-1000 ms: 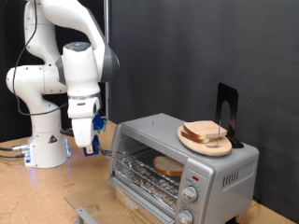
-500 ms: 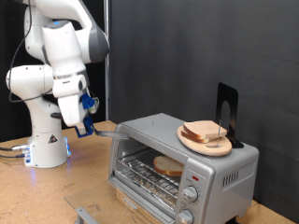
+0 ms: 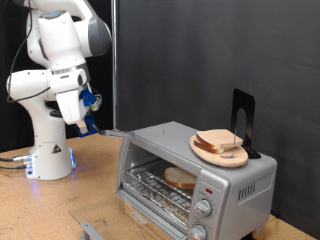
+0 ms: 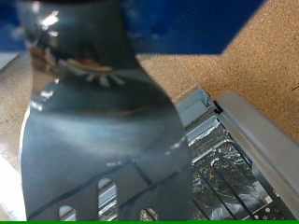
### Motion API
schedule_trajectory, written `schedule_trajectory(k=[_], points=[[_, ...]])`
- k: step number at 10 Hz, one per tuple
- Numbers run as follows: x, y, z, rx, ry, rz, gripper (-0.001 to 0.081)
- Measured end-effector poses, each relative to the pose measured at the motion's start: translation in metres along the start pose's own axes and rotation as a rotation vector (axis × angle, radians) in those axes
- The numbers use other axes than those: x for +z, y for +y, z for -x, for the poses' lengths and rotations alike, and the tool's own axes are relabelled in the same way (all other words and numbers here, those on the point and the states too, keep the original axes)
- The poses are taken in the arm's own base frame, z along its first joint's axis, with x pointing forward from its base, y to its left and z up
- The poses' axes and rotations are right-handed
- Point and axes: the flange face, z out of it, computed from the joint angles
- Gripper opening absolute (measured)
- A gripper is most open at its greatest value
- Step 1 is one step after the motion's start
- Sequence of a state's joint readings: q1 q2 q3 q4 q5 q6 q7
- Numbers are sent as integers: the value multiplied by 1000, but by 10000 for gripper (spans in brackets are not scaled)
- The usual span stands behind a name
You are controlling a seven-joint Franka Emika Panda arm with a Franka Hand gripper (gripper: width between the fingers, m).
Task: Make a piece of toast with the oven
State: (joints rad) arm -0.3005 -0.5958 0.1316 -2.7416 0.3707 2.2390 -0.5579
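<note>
Piece of toast (image 3: 181, 179) lies on the wire rack (image 3: 160, 180) inside the oven (image 3: 195, 175), seen through the open front; only its front part shows, rest hidden in the dark cavity. Oven sits on the table (image 3: 40, 210) at the exterior view's right, silver-grey, knobs (image 3: 203, 208) on its front panel, lower part cut off by the frame bottom. On the oven's top a round wooden plate (image 3: 220, 150) carries more bread slices (image 3: 218, 141), stacked, with a black stand (image 3: 241, 122) just behind them.

Table is cork-brown particle board. Backdrop is black curtain. The handle of the oven's open glass door shows near the bottom edge, partly cut off. Cables trail from the robot base (image 3: 45, 150) at the left.

End effector (image 3: 84, 113) hangs to the left of the oven, well apart from the toast, above the table. It is clenched on a spatula (image 4: 93, 131): the blade runs from the fingers toward the oven's top-left corner in the exterior view. In the wrist view the shiny slotted blade fills most of the picture and blocks the fingers; blue finger parts are blurred at the edge. Behind the blade a corner of the oven's foil-lined tray (image 4: 224, 173) shows. Toast not visible in the wrist view.
</note>
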Motion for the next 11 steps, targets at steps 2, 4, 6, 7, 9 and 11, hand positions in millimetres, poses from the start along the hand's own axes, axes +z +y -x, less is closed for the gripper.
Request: schedule_trajectory(k=[2,4,6,7,9,11], points=[[-2,-13,-8,-14,29,-45,400],[-6,-42,-21,-52,48,-80,400],[-4,-75,-35,-59,58,-90,400],[-2,-88,-41,-60,58,-94,400],[5,-119,-54,-78,74,-98,400],[16,-147,-66,-102,90,-84,400]])
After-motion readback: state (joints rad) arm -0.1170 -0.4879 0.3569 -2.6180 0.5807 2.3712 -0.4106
